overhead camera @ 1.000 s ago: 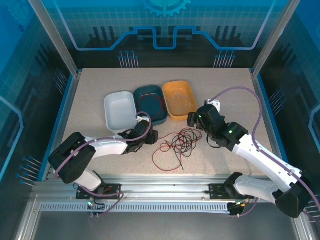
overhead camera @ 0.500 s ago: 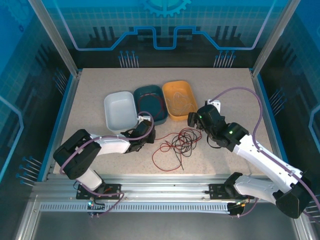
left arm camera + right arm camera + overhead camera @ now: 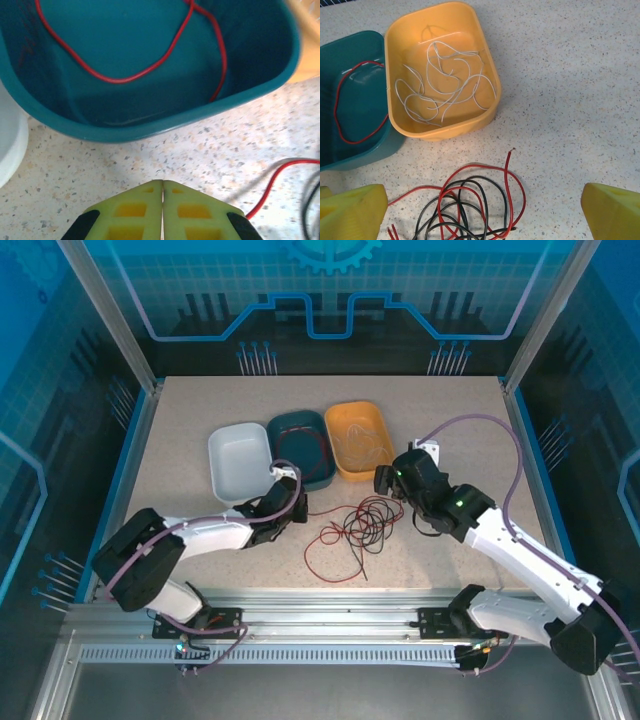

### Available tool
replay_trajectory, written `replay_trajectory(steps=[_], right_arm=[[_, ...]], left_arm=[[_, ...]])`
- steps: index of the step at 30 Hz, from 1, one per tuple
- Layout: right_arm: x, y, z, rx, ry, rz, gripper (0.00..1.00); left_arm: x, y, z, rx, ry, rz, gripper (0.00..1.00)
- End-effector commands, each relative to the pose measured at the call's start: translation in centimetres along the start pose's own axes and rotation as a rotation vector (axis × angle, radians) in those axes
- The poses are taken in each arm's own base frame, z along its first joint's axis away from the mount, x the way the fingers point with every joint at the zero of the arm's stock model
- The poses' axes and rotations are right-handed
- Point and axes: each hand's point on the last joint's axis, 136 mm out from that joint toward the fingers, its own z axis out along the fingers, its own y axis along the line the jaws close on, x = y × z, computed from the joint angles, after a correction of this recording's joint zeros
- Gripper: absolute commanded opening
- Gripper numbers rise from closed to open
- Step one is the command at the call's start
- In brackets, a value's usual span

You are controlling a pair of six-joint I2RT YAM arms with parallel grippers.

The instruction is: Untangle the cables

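The cables [image 3: 356, 523] are seen from the top camera in three places. A tangle [image 3: 364, 514] of red and black strands is spread on the bench [image 3: 450, 420] about midway between its side edges and nearer its near edge than its far one. One red loop [image 3: 335, 565] is trailed out toward the near edge. A single red cable [image 3: 318, 447] is coiled in the teal tray [image 3: 296, 422], and a whitish cable [image 3: 366, 446] is heaped in the yellow tray [image 3: 335, 420]. These two are set in a row with a white tray [image 3: 238, 462] on the left, all behind the tangle. The left gripper [image 3: 294, 502] is held low just before the teal tray's near wall, left of the tangle and joined to it by a red strand that runs to the fingers. The right gripper [image 3: 386, 482] is placed at the tangle's far right edge, near the yellow tray's near corner; it is held above the strands and touches none.

In the left wrist view, the fingers [image 3: 135, 215] are pressed flat together with a red strand caught between them. The teal tray's near wall is seen just ahead, with the red cable looped on its floor. A red strand and a black strand of the tangle are seen on the bench at the lower right.

In the right wrist view, the right fingers [image 3: 352, 210] are spread wide and nothing is gripped. The tangle is seen on the bench between them, with the yellow and teal trays beyond it.
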Motion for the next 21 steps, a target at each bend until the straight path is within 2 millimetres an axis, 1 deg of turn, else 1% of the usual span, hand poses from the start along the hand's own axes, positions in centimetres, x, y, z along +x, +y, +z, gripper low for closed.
replay_trajectory(steps=[1,6,13,17,19,20,21], right_arm=[[0.9,-0.5,0.8,0.031,0.044,0.019,1.00],[2.6,-0.5,2.1,0.056,0.116,0.012,1.00],[5.3,-0.5,3.5,0.071,0.218,0.024,1.00],[7.1,-0.5,4.3,0.071,0.274,0.052,1.00],[7.8,-0.2,4.6,0.058,0.296,0.069,1.00],[8.7,-0.4,5.0,0.056,0.318,0.074,1.00],[9.3,-0.3,5.2,0.048,0.331,0.081,1.00]], left_arm=[[-0.3,-0.7,-1.5,0.052,-0.001,0.020,0.00],[-1.6,-2.1,-3.2,0.126,-0.029,0.027,0.00],[-3.3,-3.0,-5.3,0.180,-0.069,0.022,0.00],[-4.2,-3.1,-6.1,0.180,-0.087,0.017,0.00],[-4.8,-3.5,-6.5,0.189,-0.093,0.018,0.00],[-5.0,-3.7,-6.6,0.195,-0.096,0.018,0.00],[-5.3,-3.8,-6.8,0.201,-0.102,0.018,0.00]])
